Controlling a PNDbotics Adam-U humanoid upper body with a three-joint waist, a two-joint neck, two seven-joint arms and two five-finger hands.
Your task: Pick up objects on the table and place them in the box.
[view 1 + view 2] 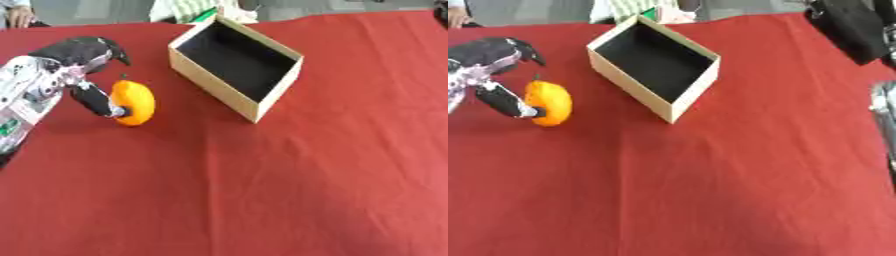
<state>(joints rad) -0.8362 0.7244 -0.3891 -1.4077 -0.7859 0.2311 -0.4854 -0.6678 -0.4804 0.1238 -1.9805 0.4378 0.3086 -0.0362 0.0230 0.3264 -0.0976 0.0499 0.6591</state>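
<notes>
Left hand about to take hold of the orange, box waiting just to its right.

I am bringing my left hand (pixel 83 70) in from the left, thumb pressing the near face of the orange (pixel 135 102) and fingers still spread open above it; it is sitting on the red bench (pixel 262 190), near the open cardboard box (pixel 234 67). I judge it light, round and smooth-skinned, so likely to roll; I aim to grip across its widest part.

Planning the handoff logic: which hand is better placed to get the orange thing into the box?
The left hand: its thumb already touches the orange object, just left of the open box. Of the right arm, only a sliver shows at the right edge.
</notes>
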